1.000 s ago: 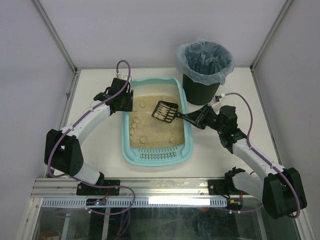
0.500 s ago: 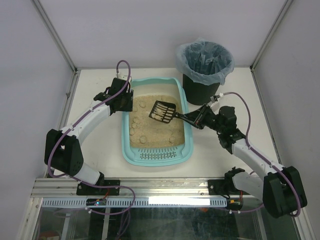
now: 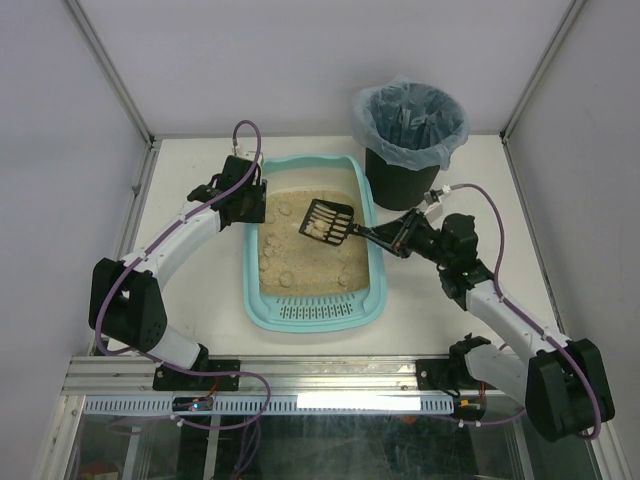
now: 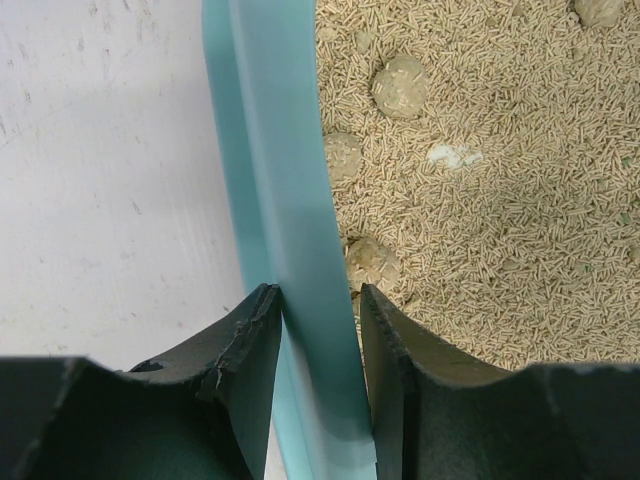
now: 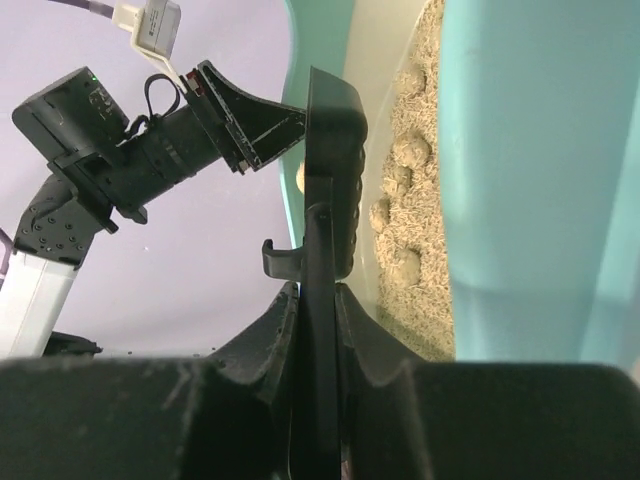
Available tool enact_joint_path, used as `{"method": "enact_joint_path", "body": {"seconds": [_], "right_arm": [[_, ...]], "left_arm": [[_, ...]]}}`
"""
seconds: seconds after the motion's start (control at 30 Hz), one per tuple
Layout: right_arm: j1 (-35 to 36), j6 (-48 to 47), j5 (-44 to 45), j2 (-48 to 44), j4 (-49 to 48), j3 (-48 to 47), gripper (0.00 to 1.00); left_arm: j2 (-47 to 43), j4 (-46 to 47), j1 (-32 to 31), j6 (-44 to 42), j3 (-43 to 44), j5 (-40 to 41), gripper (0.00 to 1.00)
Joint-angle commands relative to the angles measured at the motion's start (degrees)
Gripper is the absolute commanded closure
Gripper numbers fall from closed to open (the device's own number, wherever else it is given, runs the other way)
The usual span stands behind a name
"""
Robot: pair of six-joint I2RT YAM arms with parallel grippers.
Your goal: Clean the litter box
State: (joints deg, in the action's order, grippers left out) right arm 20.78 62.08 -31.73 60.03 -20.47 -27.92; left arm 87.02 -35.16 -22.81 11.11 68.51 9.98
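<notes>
The light teal litter box lies mid-table, holding beige litter with several clumps. My left gripper is shut on its far-left rim; in the left wrist view the fingers pinch the teal rim, with clumps to the right. My right gripper is shut on the handle of the black slotted scoop. The scoop head hangs over the litter near the right wall with a pale clump in it. The right wrist view shows the scoop edge-on between my fingers.
A black round bin with a bluish bag liner stands behind the box's far-right corner, close to the right arm. The slotted strip is at the box's near end. White enclosure walls stand on three sides.
The scoop shifted slightly left over the litter, then back right a little, with the right wrist moving too. The left arm has not moved.
</notes>
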Motion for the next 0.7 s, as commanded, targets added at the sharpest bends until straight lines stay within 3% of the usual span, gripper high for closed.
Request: {"method": "enact_joint_path", "body": {"seconds": [0.0, 0.07, 0.17, 0.3, 0.43, 0.53, 0.67], "right_arm": [[-0.4, -2.0, -8.0, 2.6, -4.3, -3.9, 1.00], [1.4, -2.5, -8.7, 4.4, -4.5, -5.9, 1.00], [-1.4, 2.0, 4.9, -3.2, -2.1, 0.9, 1.00], [2.0, -3.6, -9.0, 4.7, -1.5, -6.9, 1.00], [-3.4, 4.3, 4.7, -3.7, -2.9, 2.2, 1.00], [0.7, -2.0, -8.6, 4.6, -2.1, -5.7, 1.00], [-0.4, 1.7, 0.7, -0.6, -1.9, -1.4, 1.00]], "left_arm": [[0.3, 0.9, -0.7, 0.1, 0.1, -2.7, 0.63], [0.7, 0.8, -0.8, 0.1, 0.9, -3.1, 0.63], [0.8, 0.7, -0.8, 0.1, 0.5, -3.7, 0.63], [0.7, 0.7, -0.7, 0.1, 0.7, -2.7, 0.63], [0.8, 0.6, -0.8, 0.1, 0.5, -3.6, 0.64], [0.5, 0.7, -0.8, 0.2, 0.4, -2.5, 0.63], [1.0, 0.7, -0.7, 0.1, 0.8, -3.9, 0.64]]}}
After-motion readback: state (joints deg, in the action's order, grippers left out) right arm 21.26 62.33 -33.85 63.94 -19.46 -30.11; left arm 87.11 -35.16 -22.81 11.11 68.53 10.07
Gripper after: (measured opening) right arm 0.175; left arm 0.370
